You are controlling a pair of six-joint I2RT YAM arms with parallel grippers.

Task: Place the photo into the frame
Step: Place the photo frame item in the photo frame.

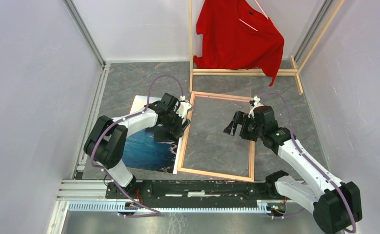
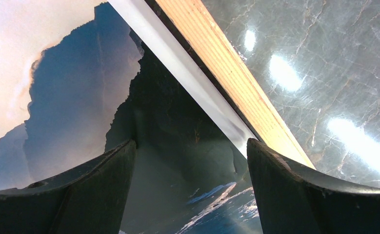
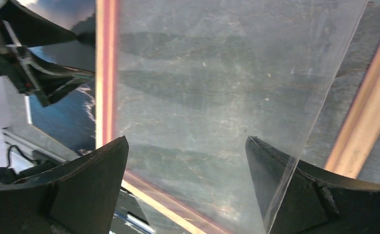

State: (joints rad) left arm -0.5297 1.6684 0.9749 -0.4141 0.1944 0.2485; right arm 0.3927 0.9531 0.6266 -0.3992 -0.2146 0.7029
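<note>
Wood frame (image 1: pixel 216 174) w/ clear sheet (image 3: pixel 217 87) in it, photo (image 1: pixel 146 148) beside; L gripper (image 1: pixel 181 129), R gripper (image 1: pixel 230 128) released.

Our left arm (image 1: pixel 110 141) bends up from the lower left toward the centre, the left gripper (image 1: pixel 180 123) tipped downward with its fingers (image 2: pixel 95 190) spread wide. Our right arm (image 1: pixel 300 161) stretches from the lower right to the centre, the right gripper (image 1: pixel 230 128) gaping too, fingers well apart.

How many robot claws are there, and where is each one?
2. The left gripper is open over the photo, close beside the left rail of the frame. The right gripper is open over the middle of the frame. None seems hidden.
</note>
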